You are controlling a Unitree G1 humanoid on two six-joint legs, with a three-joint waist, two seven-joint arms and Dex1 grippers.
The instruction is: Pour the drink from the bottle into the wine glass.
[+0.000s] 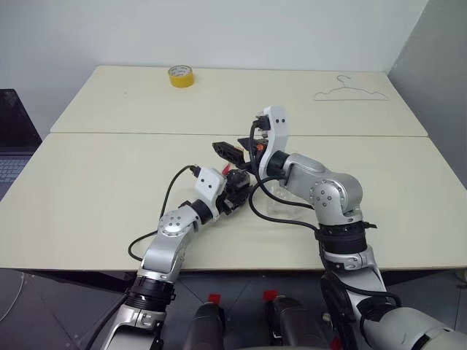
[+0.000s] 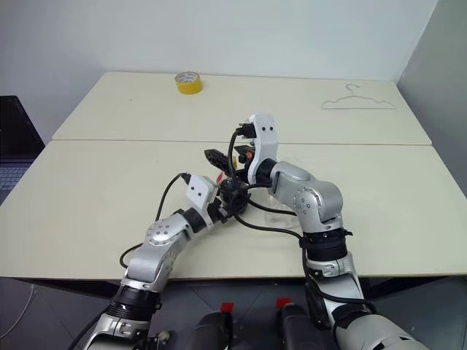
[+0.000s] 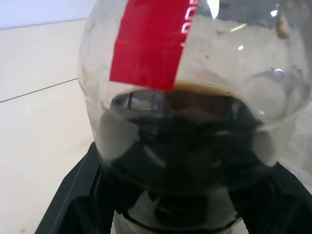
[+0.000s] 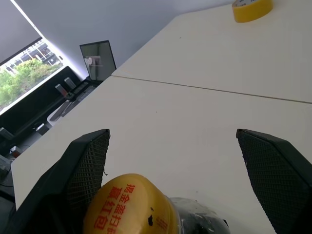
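Landmark: the bottle (image 3: pixel 185 131), a squat clear plastic one held over the near table (image 1: pixel 87 219), close to the seam where the two tables meet.

Left gripper (image 1: pixel 235 195): closed part-way around the bottle's rounded body; in the left wrist view its black fingers (image 3: pixel 78 200) sit on either side of the belly. It seems to serve as the steadying hand, keeping the bottle upright and fixed so the other arm can work on the top.

Drink (image 3: pixel 185 146): dark cola-brown, filling the lower part of the bottle, with its surface line just under the red tag (image 3: pixel 148 44). None has left the bottle as far as I can see.

Cap (image 4: pixel 129 204): yellow-orange with red lettering, on the neck; the bottle is sealed.

Right gripper (image 4: pixel 175 161): jaws spread wide and empty, one mesh-faced finger (image 4: pixel 90 165) on each side of the cap but clear of it. Placed like this, it looks lined up to close on the cap and twist it off.

Wine glass (image 1: pixel 281 200): clear, just beside the bottle on the robot's right, largely hidden under the right forearm, so I cannot tell whether it stands upright; a curved clear edge shows there. It is near enough for a short tilt to reach it.

Step in hand: uncapping, by my reading; pouring has not begun.

Elsewhere: a yellow tape roll (image 1: pixel 181 76) and a wire hanger (image 1: pixel 352 92) lie well beyond the bottle on the far table, out of the way.
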